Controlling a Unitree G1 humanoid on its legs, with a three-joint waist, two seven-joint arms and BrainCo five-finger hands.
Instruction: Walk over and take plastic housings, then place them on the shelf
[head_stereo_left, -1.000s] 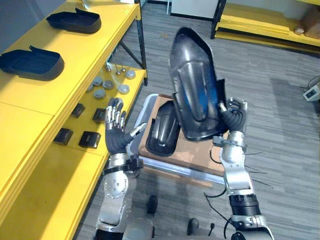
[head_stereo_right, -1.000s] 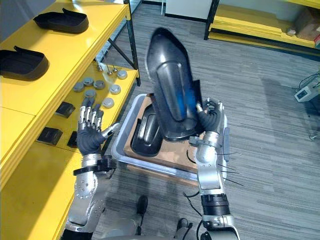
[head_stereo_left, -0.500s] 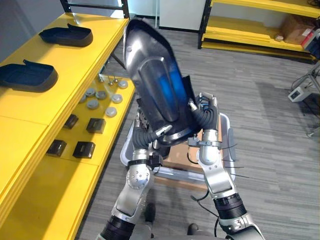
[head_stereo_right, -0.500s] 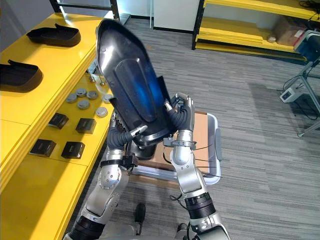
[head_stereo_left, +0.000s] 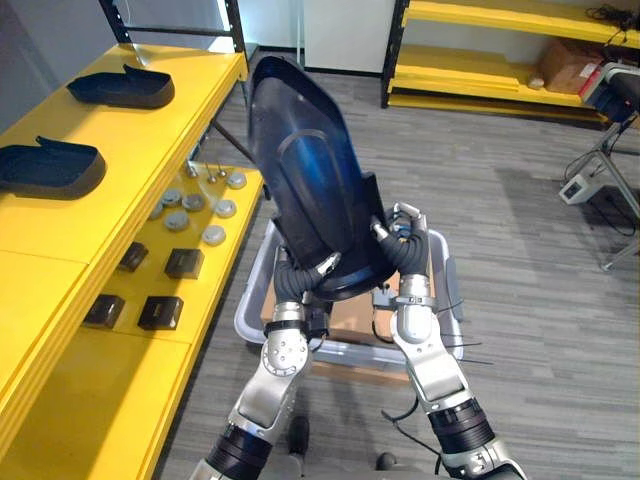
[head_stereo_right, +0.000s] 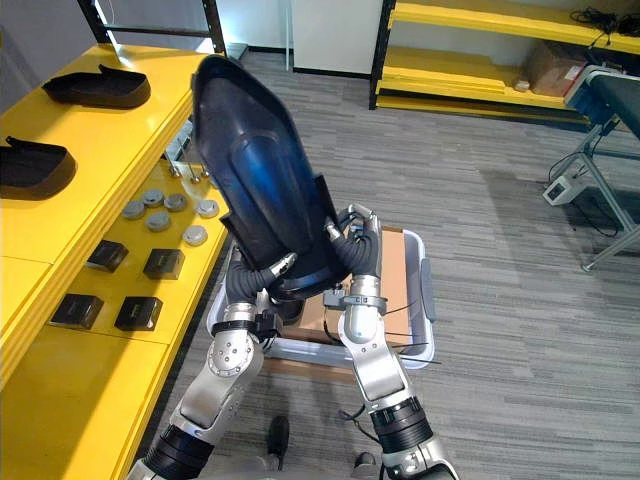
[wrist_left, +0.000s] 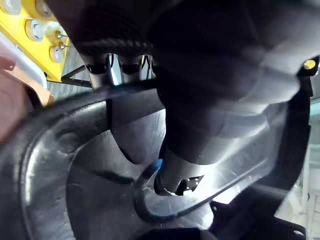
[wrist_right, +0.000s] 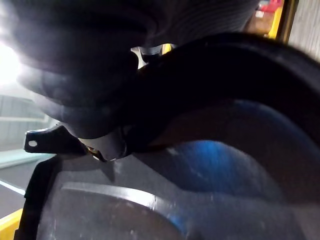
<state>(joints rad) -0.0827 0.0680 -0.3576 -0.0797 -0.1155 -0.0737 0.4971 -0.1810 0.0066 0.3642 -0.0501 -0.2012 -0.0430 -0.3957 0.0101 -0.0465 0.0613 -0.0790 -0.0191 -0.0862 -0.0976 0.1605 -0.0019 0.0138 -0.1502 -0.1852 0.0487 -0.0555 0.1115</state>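
Observation:
A large glossy black plastic housing (head_stereo_left: 310, 180) stands tilted in the air in front of me, its pointed end up and leaning toward the yellow shelf (head_stereo_left: 130, 200) on my left. Both hands hold its lower end. My left hand (head_stereo_left: 297, 283) grips the lower left edge; its fingers (wrist_left: 120, 67) hook over the rim and its thumb (wrist_left: 175, 175) presses the inside. My right hand (head_stereo_left: 404, 243) is curled on the lower right edge, its thumb (wrist_right: 107, 145) against the inner wall. Two more black housings (head_stereo_left: 120, 88) (head_stereo_left: 50, 168) lie on the shelf top.
A grey bin (head_stereo_left: 248, 312) with a cardboard sheet (head_stereo_left: 350, 318) stands on the floor under my hands. The lower shelf level (head_stereo_left: 110, 390) carries grey round pieces (head_stereo_left: 195, 205) and small black boxes (head_stereo_left: 160, 312). More yellow racking (head_stereo_left: 480, 60) stands at the back.
My left hand has moved from beside the shelf, open, to the housing's lower edge and closed on it. The housing now leans left toward the shelf. The camera has shifted too.

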